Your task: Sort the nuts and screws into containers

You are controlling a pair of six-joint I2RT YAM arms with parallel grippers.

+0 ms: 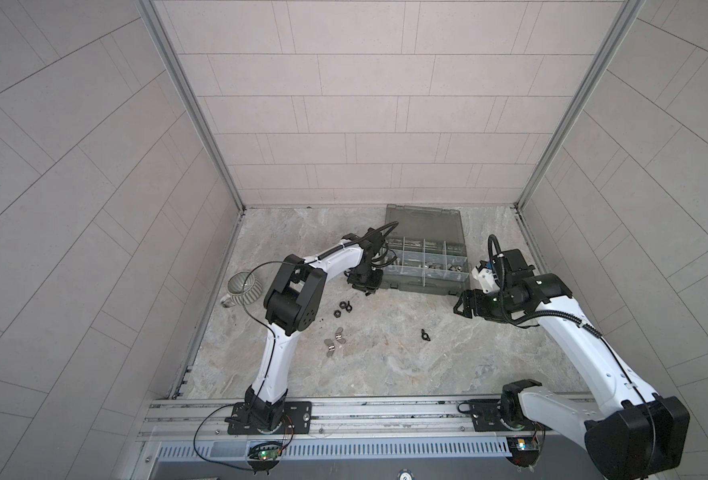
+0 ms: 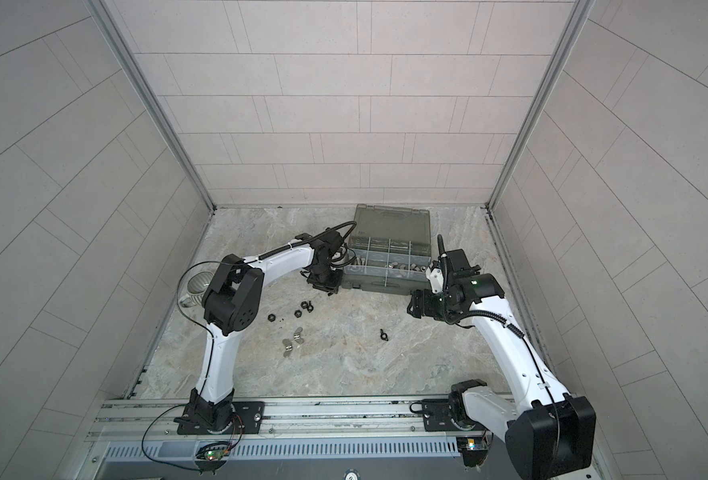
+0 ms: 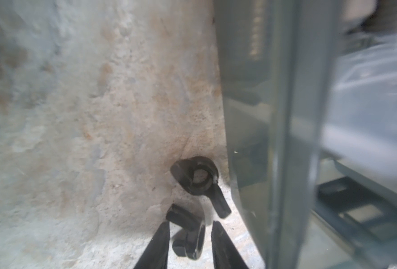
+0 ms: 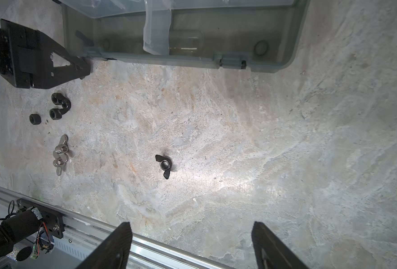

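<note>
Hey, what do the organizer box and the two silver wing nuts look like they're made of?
Organizer box: likely plastic, smoky grey and translucent; its inside shows through the wall. Silver wing nuts: probably metal, bare and bright, with light glinting off the wings.

Three pale, pinkish-grey walls box in the space, each scored with thin lines into a staggered brick pattern: a back wall [image 1: 377,104], a left wall [image 1: 73,187] and a right wall [image 1: 655,187], seen in both top views. A silver aluminium post [image 1: 194,108] runs up each rear corner. The surface [image 1: 385,353] is a marble-look slab, grey mottled with beige and rust patches, with fine dark specks scattered on it. Along its near edge lies an aluminium rail [image 1: 385,411], and just below that a grey slotted strip [image 1: 385,449]. The light is soft and even; in the right wrist view a bright glare patch [image 4: 239,184] lies on the slab.
</note>
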